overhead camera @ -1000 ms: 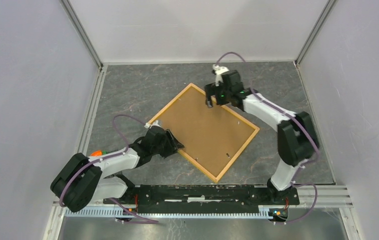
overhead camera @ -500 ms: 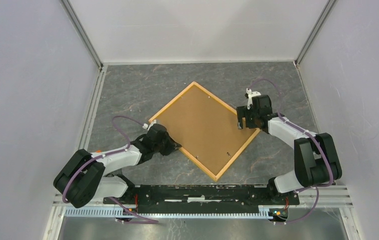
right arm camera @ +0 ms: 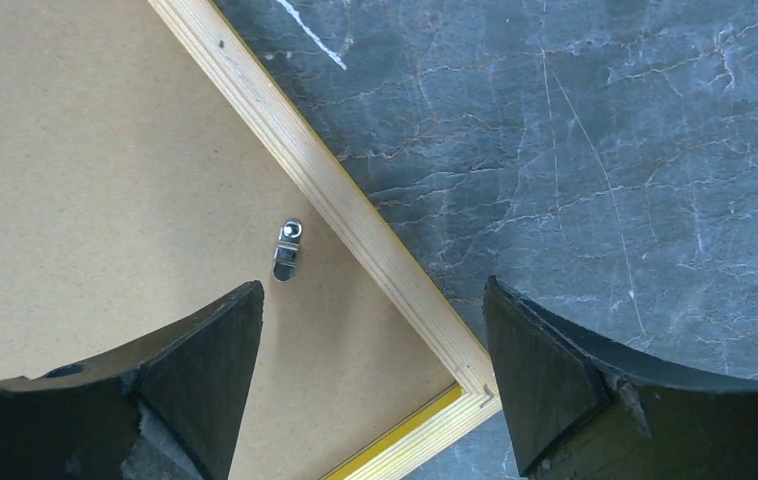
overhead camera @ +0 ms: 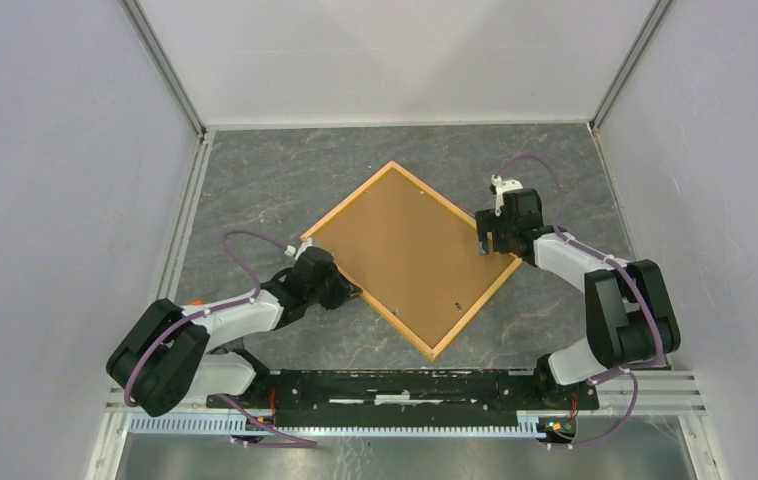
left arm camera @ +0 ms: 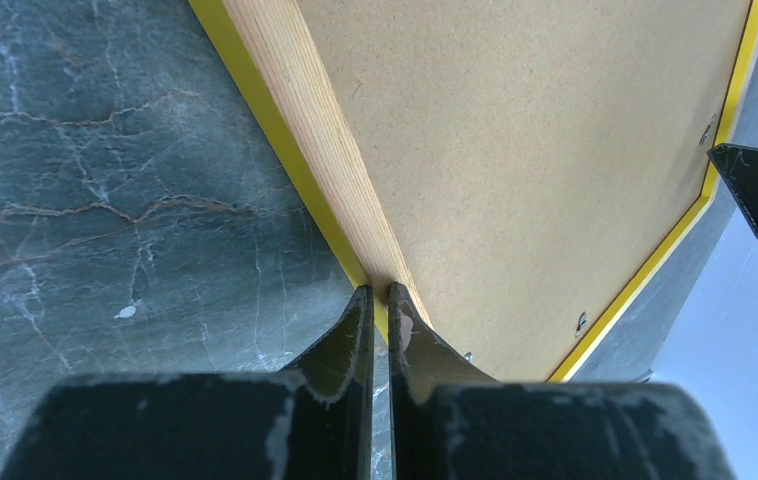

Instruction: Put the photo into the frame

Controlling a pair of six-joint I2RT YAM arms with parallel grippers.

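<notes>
The orange-yellow frame [overhead camera: 475, 310] lies back-up on the table, turned like a diamond, with the brown fibreboard backing panel [overhead camera: 405, 250] filling it. The photo is hidden. My left gripper [overhead camera: 351, 291] is at the frame's near-left edge. In the left wrist view [left arm camera: 377, 290] its fingers are pinched together on the frame's rim [left arm camera: 295, 110]. My right gripper [overhead camera: 488, 236] hovers open over the frame's right corner. In the right wrist view [right arm camera: 370, 300] its fingers straddle the wooden rail [right arm camera: 285, 130] and hold nothing.
Small metal turn clips [right arm camera: 288, 245] sit on the backing panel [right arm camera: 85, 150] near the rail. The dark marbled table [overhead camera: 285, 180] is enclosed by grey walls on the left, right and back. The arm bases and a rail run along the near edge.
The right arm swung from the frame's far corner to its right corner. The left gripper narrowed onto the near-left rim, and the frame shifted slightly.
</notes>
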